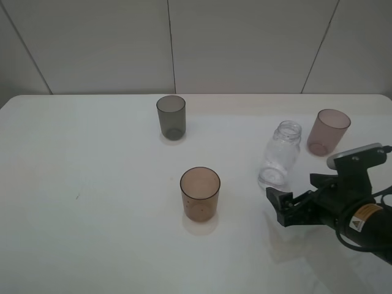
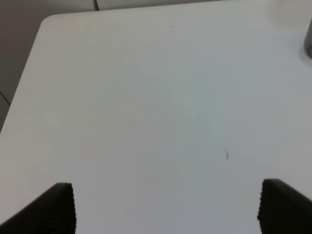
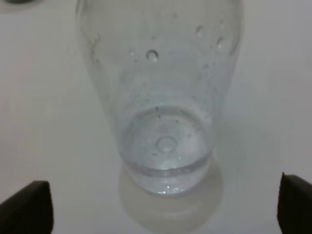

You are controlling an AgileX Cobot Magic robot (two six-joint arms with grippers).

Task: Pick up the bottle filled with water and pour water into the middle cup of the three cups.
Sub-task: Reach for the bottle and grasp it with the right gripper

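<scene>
The clear bottle (image 1: 280,153) stands upright on the white table (image 1: 92,184), open-necked, with a little water in it. It fills the right wrist view (image 3: 161,97). My right gripper (image 1: 300,192) is open and empty, low over the table just in front of the bottle, with the bottle's base between the lines of its fingertips (image 3: 161,207). The brown-amber middle cup (image 1: 200,193) stands upright left of the bottle. The dark grey cup (image 1: 171,116) stands behind it. The pinkish-mauve cup (image 1: 328,131) stands right of the bottle. My left gripper (image 2: 170,207) is open over bare table.
The left arm does not show in the exterior high view. An edge of the dark grey cup (image 2: 308,44) shows in the left wrist view. The table's far edge meets a pale panelled wall (image 1: 245,43).
</scene>
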